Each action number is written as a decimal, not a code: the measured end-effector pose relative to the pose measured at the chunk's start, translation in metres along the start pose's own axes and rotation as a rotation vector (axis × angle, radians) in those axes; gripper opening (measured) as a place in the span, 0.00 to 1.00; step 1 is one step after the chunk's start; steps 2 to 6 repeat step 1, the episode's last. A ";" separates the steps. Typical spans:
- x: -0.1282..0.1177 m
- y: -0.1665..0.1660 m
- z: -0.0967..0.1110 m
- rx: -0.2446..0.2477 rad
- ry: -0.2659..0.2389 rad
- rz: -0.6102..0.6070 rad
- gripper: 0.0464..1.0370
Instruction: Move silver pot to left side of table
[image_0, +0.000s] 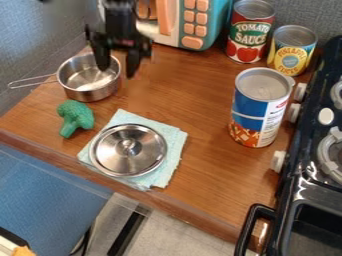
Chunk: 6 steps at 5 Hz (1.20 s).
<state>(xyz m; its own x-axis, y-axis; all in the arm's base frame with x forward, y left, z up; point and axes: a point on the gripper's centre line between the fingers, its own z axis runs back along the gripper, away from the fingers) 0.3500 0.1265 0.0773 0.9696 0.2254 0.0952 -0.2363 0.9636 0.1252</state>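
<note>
Wooden counter holds the silver pot beside your open gripper

Behind the counter, a gray wall rises at the upper right of your view. Your gripper hangs down at the upper left, its two fingers spread apart with nothing between them that you can be sure is held. One finger appears over the pot's opening and the other past its right rim; you cannot tell whether either touches it. The silver pot stands upright toward the upper left of the counter, its wire handle pointing left.

Just below the pot in your view lies a green toy broccoli. To its right, a metal lid rests knob up on a light blue cloth. A teal toy microwave stands at the top, with a red can and a yellow can to its right. Nearer you is a blue-and-white can, beside the black stove along the right.
</note>
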 end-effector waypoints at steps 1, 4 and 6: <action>-0.009 0.007 0.017 -0.038 -0.034 -0.049 0.98; -0.009 0.007 0.017 -0.038 -0.034 -0.049 0.98; -0.009 0.007 0.017 -0.038 -0.034 -0.049 0.98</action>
